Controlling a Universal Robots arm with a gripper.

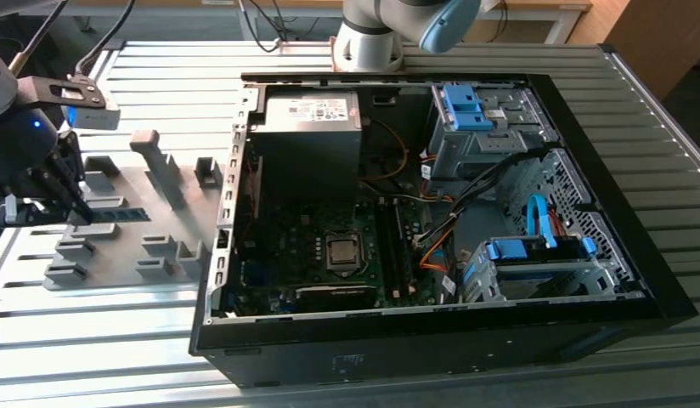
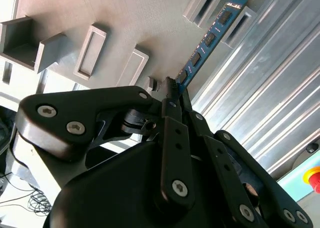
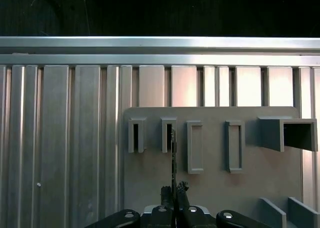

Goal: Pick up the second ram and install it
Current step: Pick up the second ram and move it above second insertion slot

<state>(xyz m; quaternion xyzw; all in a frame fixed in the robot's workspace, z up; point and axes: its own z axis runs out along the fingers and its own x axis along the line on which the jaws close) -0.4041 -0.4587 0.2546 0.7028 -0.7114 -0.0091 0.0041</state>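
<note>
**Half the job at most: memory stick gripped, still over the rack**

Two steps look done. The gripper [image 2: 172,87] has its jaws drawn in on the near end of the memory stick [image 2: 210,37] and pinches the blue strip between them. In the first wrist view the strip shows edge-on, running straight out from between the fingertips [image 3: 166,193].

The stick has left its rack, as far as I can judge. Its far end hangs in the air above the slotted blocks [image 2: 239,18] on the grey holder plate [image 3: 215,188]. In the exterior view it lies low over that plate [image 1: 112,242], at that view's left, and well apart from the open computer case [image 1: 441,340]. So the carry and the seating both seem to be left.

One thing stays unclear. The long sockets [image 1: 392,246] on the motherboard [image 1: 316,229] are dark, so I cannot make out if a first stick already sits there. The gripper [image 1: 81,214] is dark against a lighter background in the exterior view, and the arm is cut off at the frame's edge. The ribbed metal table [image 1: 101,340] carries both plate and case.
</note>
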